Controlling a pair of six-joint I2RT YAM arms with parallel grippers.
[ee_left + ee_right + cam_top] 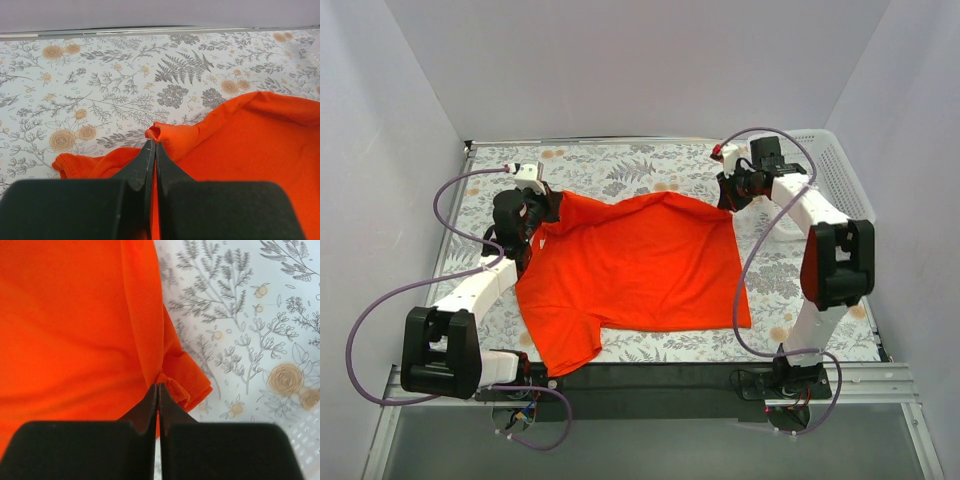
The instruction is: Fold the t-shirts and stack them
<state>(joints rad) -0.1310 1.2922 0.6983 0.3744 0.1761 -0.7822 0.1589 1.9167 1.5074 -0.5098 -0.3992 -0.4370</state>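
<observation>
Top external: orange-red t-shirt (630,275) spread flat on the floral tabletop (610,165), one sleeve down at the near edge.
Left wrist: left gripper (154,144), jaws pinched tight on a bunched bit of cloth at the shirt's far-left corner.
Right wrist: right gripper (158,388), jaws clamped on a fold at the far-right corner.
Far right: white mesh basket (840,165), apart from the shirt.

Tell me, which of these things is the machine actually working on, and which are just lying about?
In the job:
orange t-shirt, spread on the table
left end effector, shut on its far left edge
right end effector, shut on its far right edge

Lying about:
white mesh basket, far right, untouched
flowered table cover
</observation>
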